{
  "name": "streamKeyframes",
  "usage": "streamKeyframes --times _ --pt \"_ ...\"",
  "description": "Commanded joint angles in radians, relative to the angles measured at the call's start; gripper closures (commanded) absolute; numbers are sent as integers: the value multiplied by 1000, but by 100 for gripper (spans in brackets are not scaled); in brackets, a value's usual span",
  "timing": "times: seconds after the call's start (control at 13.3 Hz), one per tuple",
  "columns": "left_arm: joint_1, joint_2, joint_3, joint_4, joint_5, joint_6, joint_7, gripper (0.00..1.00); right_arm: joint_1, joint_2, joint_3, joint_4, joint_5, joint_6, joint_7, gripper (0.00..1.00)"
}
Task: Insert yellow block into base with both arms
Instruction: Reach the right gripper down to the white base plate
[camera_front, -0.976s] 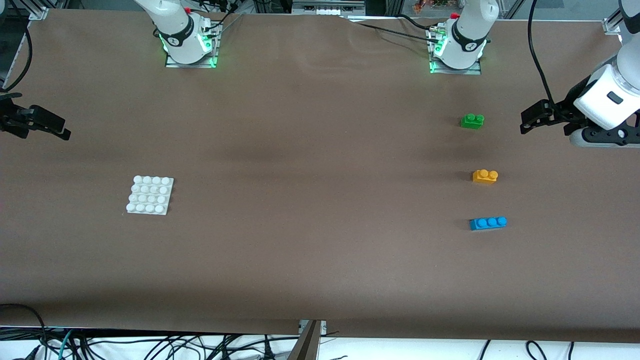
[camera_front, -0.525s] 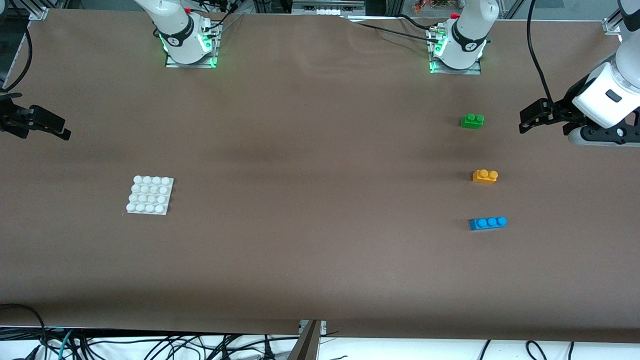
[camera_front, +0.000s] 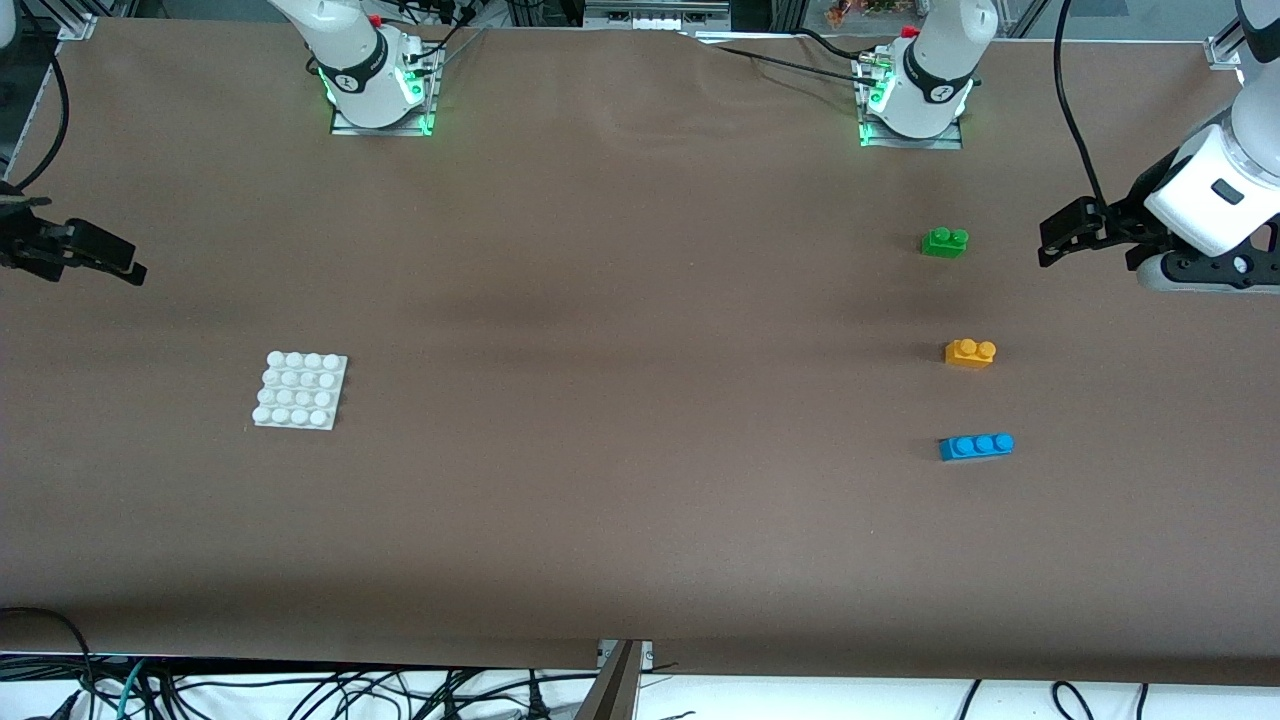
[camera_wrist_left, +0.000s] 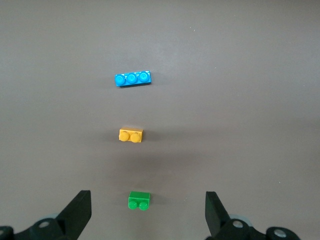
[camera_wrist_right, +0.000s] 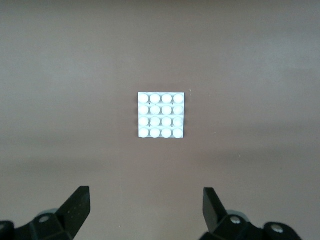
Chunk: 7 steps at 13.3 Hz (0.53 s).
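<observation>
Bricks, three: green brick (camera_front: 944, 242), yellow block (camera_front: 969, 352), blue brick (camera_front: 976, 446), in a row toward the left arm's end. One base (camera_front: 299, 390), well apart. Left gripper (camera_wrist_left: 147, 212) and right gripper (camera_wrist_right: 145, 209) spread wide, empty, above the table (camera_front: 640, 500). No legible markings.

left pincer (camera_wrist_left: 146, 210) spread, right pincer (camera_wrist_right: 145, 207) spread

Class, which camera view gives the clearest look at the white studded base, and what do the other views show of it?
The right wrist view: the base sits centred, every stud countable. The front view shows the base smaller, toward the right arm's end of the table. The left wrist view misses it.
</observation>
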<state>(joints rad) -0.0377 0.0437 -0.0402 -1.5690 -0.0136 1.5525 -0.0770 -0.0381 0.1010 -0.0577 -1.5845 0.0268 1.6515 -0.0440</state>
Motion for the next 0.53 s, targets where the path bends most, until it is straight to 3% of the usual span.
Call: streamKeyframes --times 0.0,0.45 --pt "1 -13 -1 1 -6 3 -10 0 -11 66 9 20 -19 5 3 0" --pt "-1 -12 -3 0 -6 5 -10 0 -13 251 9 8 -22 105 0 0"
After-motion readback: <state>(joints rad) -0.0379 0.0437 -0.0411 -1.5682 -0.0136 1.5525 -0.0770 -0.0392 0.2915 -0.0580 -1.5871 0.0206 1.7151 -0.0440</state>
